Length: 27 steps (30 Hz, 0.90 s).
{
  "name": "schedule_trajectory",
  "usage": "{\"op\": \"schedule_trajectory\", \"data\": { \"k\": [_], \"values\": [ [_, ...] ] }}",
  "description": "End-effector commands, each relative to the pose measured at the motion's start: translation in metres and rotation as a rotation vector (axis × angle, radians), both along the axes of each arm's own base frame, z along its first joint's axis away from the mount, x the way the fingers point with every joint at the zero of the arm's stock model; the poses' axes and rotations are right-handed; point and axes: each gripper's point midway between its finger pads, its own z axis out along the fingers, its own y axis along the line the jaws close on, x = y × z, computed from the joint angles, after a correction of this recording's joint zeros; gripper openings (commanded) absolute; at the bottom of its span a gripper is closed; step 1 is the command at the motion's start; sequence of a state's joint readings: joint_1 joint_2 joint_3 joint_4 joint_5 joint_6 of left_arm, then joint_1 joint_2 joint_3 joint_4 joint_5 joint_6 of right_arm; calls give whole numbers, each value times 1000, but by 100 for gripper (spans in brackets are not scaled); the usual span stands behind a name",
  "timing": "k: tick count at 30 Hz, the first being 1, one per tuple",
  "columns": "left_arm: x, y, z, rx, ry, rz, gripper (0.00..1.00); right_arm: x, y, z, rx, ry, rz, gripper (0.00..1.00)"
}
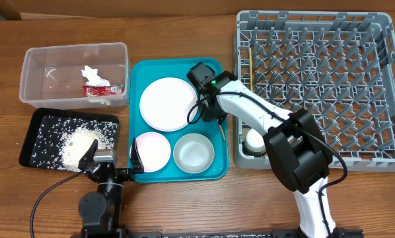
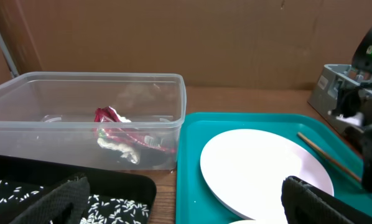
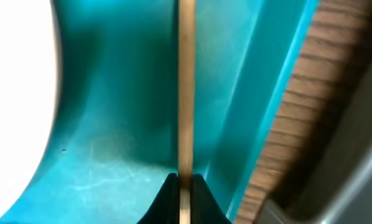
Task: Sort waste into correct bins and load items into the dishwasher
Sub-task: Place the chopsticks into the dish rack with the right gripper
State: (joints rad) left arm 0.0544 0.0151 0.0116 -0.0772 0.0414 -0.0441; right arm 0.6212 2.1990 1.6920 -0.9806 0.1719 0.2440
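The chopstick [image 3: 186,93] under handling lies in the teal tray [image 1: 137,73], running along the tray floor beside its right wall, in the gap between that wall and the white plate [image 1: 168,104]. The right gripper [image 3: 186,186] is clamped on it: in the right wrist view both dark fingertips [image 3: 169,198] press against the stick at the bottom centre of the frame, one on either side. The plate occupies the upper half of the tray; below it sit a white bowl [image 1: 152,150] at lower left and a grey bowl [image 1: 193,153] at lower right, both upright. To the right of the tray stands the dish rack [image 1: 389,86], filling the upper right of the overhead frame; a second chopstick [image 1: 248,63] lies in its left-hand column and a cup [image 1: 253,140] sits in its lower left corner, partly hidden by the right arm. At upper left the clear tub [image 1: 32,79] holds the red wrapper [image 1: 102,90] and the tissue [image 1: 92,74], touching each other. Below it, the black tray [image 1: 35,125] holds the rice [image 1: 75,142], part heaped, part scattered. The left gripper [image 1: 113,158] hangs at the bottom of the frame between black tray and teal tray, fingers spread wide, grasping nothing. All rests on a wooden table [image 1: 184,33].
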Motion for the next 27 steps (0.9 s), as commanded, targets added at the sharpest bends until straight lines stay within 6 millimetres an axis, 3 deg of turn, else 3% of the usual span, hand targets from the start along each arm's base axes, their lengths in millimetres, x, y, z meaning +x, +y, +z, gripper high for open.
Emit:
{"op": "schedule_trajectory", "data": {
  "k": [1, 4, 7, 10, 13, 16, 20, 21, 23, 26, 27],
  "values": [
    [0, 1, 0, 22, -7, 1, 100, 26, 7, 53, 69, -104, -37, 4],
    [0, 1, 0, 22, -7, 1, 100, 40, 3, 103, 119, -178, -61, 4],
    [0, 1, 0, 22, -7, 1, 100, 54, -17, 154, 166, -258, -110, 4],
    [0, 1, 0, 22, -7, 1, 100, 62, -41, 177, 177, -302, -140, 4],
    [0, 1, 0, 22, -7, 1, 100, 67, -68, 173, 131, -280, -131, 4],
    [0, 1, 0, 22, -7, 1, 100, 64, -88, 144, 79, -201, -91, 4],
    [0, 1, 0, 22, -7, 1, 100, 57, -96, 106, 60, -119, -85, 4],
    [0, 1, 0, 22, -7, 1, 100, 56, -97, 100, 56, -106, -87, 11],
    [0, 1, 0, 22, -7, 1, 100, 54, -92, 101, 85, -95, -86, 42],
    [0, 1, 0, 22, -7, 1, 100, 46, -75, 133, 202, -111, -68, 48],
    [0, 1, 0, 22, -7, 1, 100, 42, -67, 154, 269, -135, -68, 50]
  ]
}}
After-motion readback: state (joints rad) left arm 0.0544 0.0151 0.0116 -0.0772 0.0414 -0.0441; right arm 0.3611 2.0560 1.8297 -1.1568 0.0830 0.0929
